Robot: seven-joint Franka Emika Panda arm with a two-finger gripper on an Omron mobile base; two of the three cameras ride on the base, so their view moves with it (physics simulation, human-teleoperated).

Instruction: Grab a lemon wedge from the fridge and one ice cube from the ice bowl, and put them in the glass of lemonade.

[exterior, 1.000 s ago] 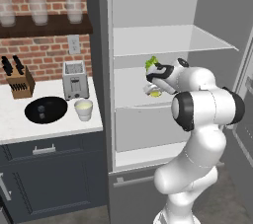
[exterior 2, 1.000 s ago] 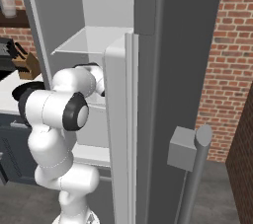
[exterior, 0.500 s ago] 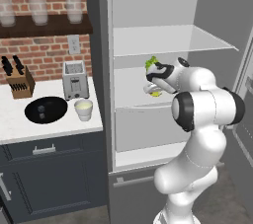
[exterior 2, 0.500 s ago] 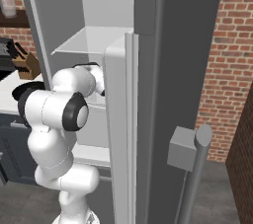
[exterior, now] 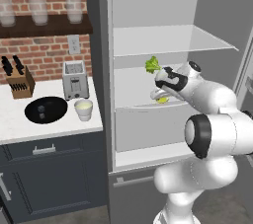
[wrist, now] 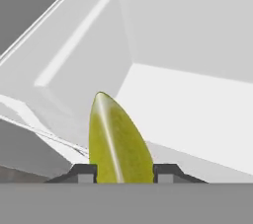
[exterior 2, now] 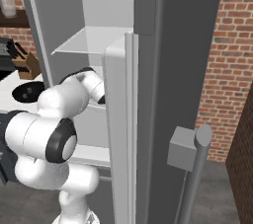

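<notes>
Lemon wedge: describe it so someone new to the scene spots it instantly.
Start at the tall dark-grey fridge standing open, and go to its middle pale shelf, where the white arm reaches in. The tiny yellow-green lemon wedge sits between the tips of the pincer. Unlike the leafy green vegetable just above it, it is smooth, pointed and yellowish.

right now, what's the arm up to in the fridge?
The arm reaches into the open fridge, and its gripper has its two fingertips closed on either side of the lemon wedge at the middle shelf. On the counter to the left, the ice bowl and the glass of lemonade sit side by side.
</notes>
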